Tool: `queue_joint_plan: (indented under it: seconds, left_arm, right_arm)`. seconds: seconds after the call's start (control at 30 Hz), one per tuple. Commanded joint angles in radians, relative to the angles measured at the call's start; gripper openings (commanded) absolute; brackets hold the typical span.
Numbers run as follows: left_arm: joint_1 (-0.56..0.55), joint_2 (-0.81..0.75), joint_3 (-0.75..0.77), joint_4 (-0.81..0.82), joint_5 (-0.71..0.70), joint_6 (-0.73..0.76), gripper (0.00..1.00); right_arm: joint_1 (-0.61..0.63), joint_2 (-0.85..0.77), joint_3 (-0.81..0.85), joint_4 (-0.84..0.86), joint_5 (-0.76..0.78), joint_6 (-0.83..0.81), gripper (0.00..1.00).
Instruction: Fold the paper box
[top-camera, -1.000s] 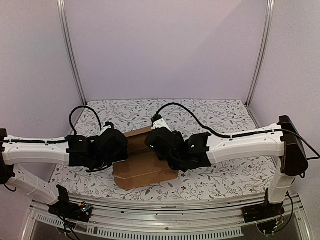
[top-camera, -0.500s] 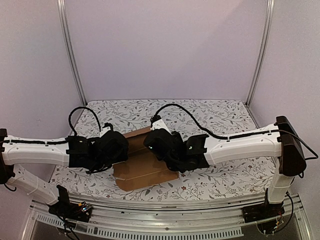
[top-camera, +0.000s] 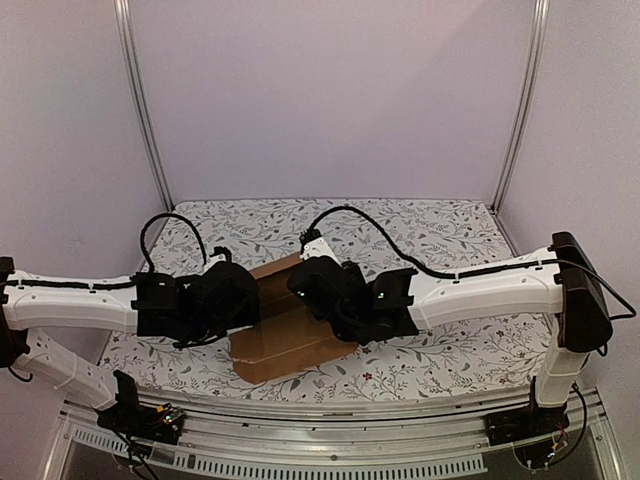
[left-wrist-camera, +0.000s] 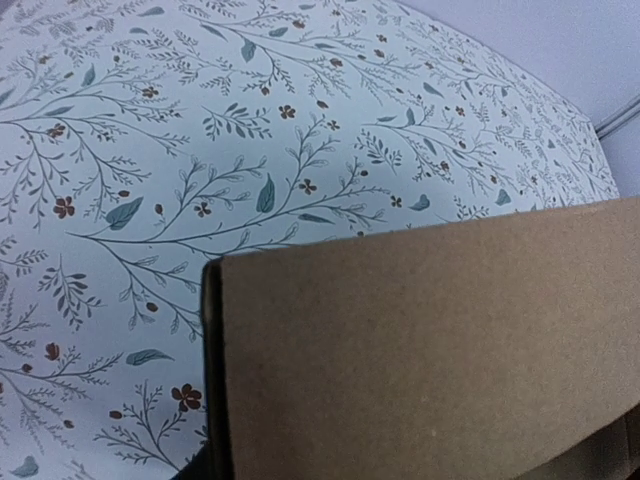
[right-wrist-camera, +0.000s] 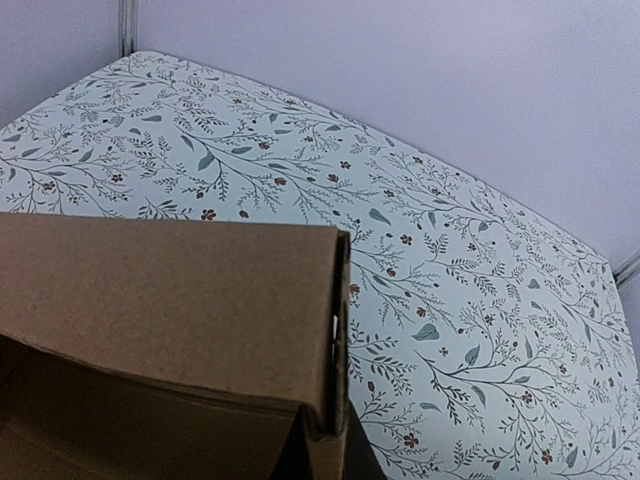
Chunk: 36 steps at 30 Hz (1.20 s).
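1. Plain brown die-cut cardboard paper box: partly folded, lying near the front middle of the white floral-printed table, between both arms.
2. Left gripper: at the box's left edge. Partly open and opening, with a cardboard panel filling its camera view.
3. Right gripper: closed, pinching the raised, folded-over wall on the box's right side.

On the table, the paper box lies between left arm and right arm.
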<state>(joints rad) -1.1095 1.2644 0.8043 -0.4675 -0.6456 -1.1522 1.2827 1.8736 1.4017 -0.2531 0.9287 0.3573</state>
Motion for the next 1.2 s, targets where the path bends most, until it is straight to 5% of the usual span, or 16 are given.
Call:
queue_joint_plan:
  seconds: [0.0,0.27,0.67,0.87,1.17]
  left_arm:
    - [-0.019,-0.001,0.033,0.031,0.032,0.016,0.41]
    - [-0.02,-0.048,-0.005,-0.006,0.087,0.032,0.54]
    - [-0.012,-0.354,-0.077,-0.095,0.221,0.355,0.7]
    - [0.04,-0.503,-0.078,-0.097,0.206,0.471,0.71]
    - [0.105,-0.443,-0.07,-0.013,0.265,0.57,0.71]
  right_arm:
    - [0.009,0.022,0.003,0.02,0.007,-0.017,0.0]
    - [-0.018,0.017,-0.017,0.026,0.002,-0.033,0.0]
    - [-0.083,-0.018,-0.147,0.171,-0.084,-0.099,0.0]
    - [-0.139,-0.022,-0.261,0.4,-0.298,-0.171,0.0]
    - [-0.16,-0.005,-0.455,0.822,-0.542,-0.326,0.0]
